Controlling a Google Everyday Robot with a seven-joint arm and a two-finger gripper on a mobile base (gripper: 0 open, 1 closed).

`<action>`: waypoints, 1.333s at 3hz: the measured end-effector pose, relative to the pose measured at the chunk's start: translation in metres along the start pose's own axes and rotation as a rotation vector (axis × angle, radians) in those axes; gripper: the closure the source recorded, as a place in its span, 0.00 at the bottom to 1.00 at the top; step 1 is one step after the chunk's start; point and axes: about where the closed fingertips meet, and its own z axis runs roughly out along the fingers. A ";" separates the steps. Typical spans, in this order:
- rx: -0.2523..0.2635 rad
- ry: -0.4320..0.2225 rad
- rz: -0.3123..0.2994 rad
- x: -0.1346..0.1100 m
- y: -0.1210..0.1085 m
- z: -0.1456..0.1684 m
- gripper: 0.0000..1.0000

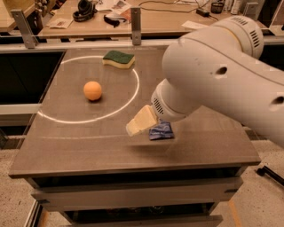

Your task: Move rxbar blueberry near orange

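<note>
The orange (92,90) sits on the left part of the table, inside a white ring. The rxbar blueberry (160,131) lies on the table to the right of the middle. Only its crumpled dark blue end shows from under the arm. My gripper (142,123) is low over the table right at the bar's left side, with its cream tip pointing down and to the front left. The big white arm (217,75) hides the rest of the bar and the gripper's far side. The orange is well apart from the bar, to its upper left.
A yellow sponge with a green top (118,59) lies at the back of the table (80,146), on the white ring (133,91). Behind the table is a counter with headphones (84,9) and papers. Metal posts (135,20) stand at the table's back edge.
</note>
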 end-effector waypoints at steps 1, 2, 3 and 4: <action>0.030 0.017 -0.010 -0.004 0.002 0.019 0.00; 0.053 0.037 -0.036 -0.004 0.002 0.035 0.19; 0.071 0.057 -0.061 0.002 -0.005 0.044 0.42; 0.071 0.058 -0.062 -0.001 -0.005 0.040 0.64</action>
